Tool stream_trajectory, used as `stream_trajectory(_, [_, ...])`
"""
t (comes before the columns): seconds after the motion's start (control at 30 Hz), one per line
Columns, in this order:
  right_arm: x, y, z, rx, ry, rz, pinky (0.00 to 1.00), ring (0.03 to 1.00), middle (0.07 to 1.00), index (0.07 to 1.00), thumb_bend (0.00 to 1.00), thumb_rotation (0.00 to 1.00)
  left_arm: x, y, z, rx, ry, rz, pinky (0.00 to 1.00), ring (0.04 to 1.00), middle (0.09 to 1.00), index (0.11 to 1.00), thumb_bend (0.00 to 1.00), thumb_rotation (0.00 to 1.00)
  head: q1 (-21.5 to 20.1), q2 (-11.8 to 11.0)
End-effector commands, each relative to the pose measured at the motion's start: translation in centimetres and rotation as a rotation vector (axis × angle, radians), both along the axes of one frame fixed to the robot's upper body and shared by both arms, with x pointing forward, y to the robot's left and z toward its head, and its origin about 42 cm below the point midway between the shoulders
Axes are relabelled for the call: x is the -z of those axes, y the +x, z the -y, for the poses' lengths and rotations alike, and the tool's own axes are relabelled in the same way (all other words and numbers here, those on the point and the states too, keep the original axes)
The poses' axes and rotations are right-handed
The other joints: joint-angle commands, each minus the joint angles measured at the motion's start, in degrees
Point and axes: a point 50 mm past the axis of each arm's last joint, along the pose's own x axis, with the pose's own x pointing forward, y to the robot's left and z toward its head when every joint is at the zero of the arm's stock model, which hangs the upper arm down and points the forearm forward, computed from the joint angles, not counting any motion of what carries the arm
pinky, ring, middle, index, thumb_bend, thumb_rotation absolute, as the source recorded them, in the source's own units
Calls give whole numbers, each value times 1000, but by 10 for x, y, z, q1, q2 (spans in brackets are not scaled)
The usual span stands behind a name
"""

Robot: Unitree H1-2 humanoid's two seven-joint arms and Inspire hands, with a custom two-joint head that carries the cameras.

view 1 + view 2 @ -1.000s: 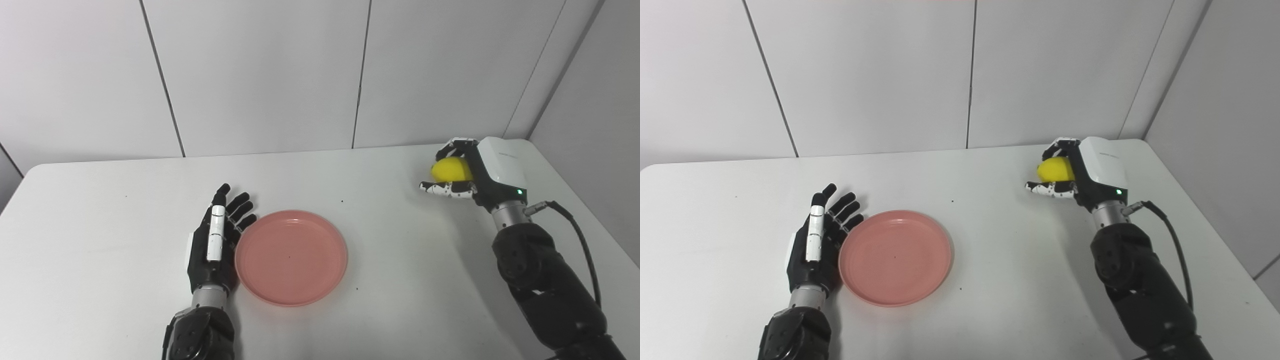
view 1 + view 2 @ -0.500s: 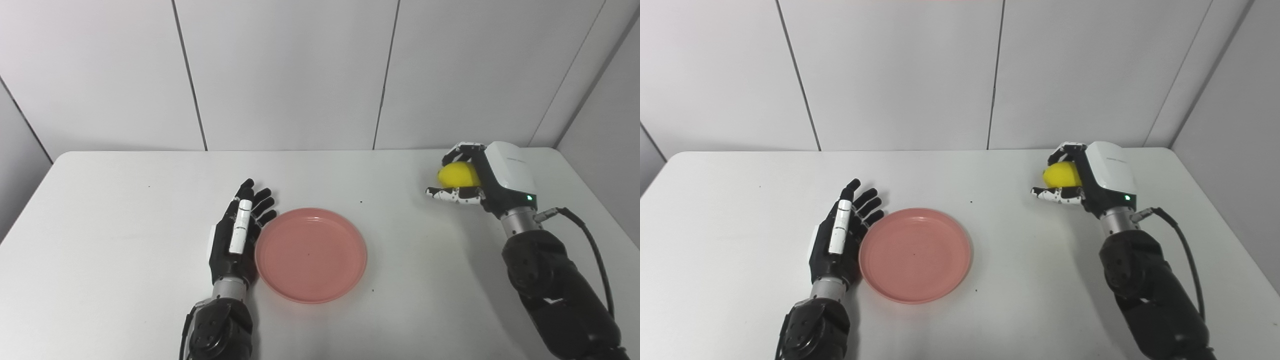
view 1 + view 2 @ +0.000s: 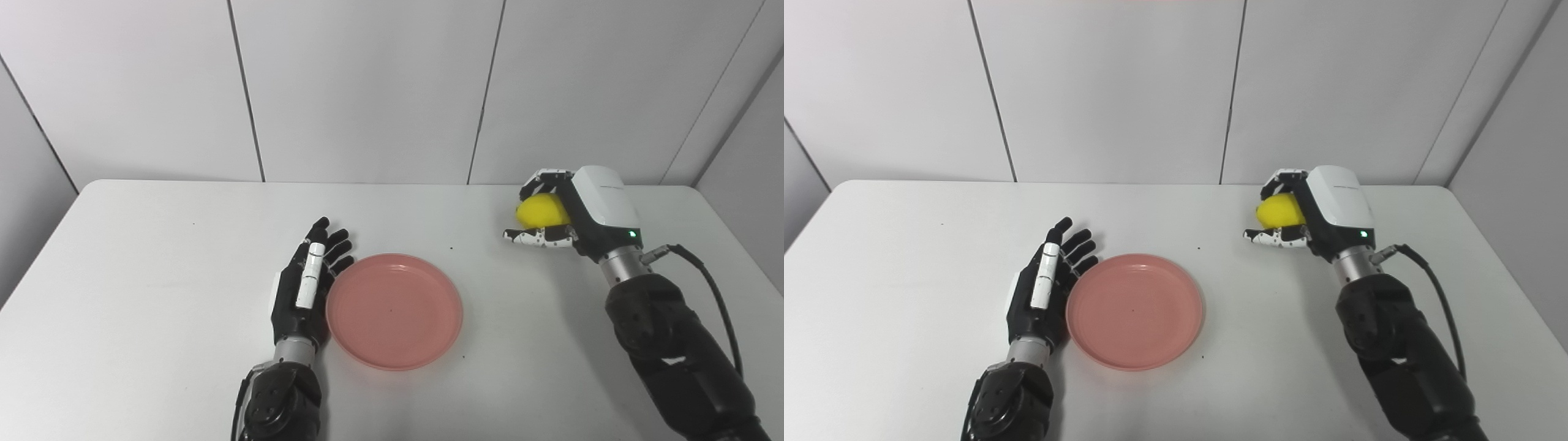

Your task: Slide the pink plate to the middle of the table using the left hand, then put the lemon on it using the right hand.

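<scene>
The pink plate (image 3: pixel 394 311) lies flat and bare near the middle of the white table (image 3: pixel 153 257). My left hand (image 3: pixel 308 285) rests beside the plate's left rim, fingers spread and straight, holding nothing. The yellow lemon (image 3: pixel 542 211) is enclosed by my right hand (image 3: pixel 566 214), whose fingers curl over its top while the thumb runs beneath it. That hand is raised over the right part of the table, up and to the right of the plate. In the right eye view the lemon (image 3: pixel 1280 210) and right hand (image 3: pixel 1315 213) show the same grasp.
White wall panels stand behind the table's far edge. A black cable (image 3: pixel 710 285) loops from the right wrist. A few small dark specks (image 3: pixel 452 249) dot the tabletop near the plate.
The camera has panned, shifting the whole scene rightward in the picture. Relative to the plate, the right hand with the lemon has moved a little left and closer. The left hand stays at the plate's rim.
</scene>
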Motion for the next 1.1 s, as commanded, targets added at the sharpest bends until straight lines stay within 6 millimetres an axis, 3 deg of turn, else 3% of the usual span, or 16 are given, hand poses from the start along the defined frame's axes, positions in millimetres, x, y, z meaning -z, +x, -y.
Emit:
stream_trajectory(0.0, [-30,5,-11,-62,-7,107,122,173,249,472,501,164,-3,-8,35,3,-89,-25,750,782,764,828,710,685,1,1])
stream_trajectory(0.53, [-41,6,-29,-136,4,117,112,162,239,471,501,161,-2,-9,43,14,-100,-38,759,791,766,846,711,690,29,-4])
stream_trajectory(1.07, [-50,4,-60,-250,-10,159,128,180,260,475,498,169,-2,-8,49,15,-107,-51,764,789,767,840,703,673,51,-6])
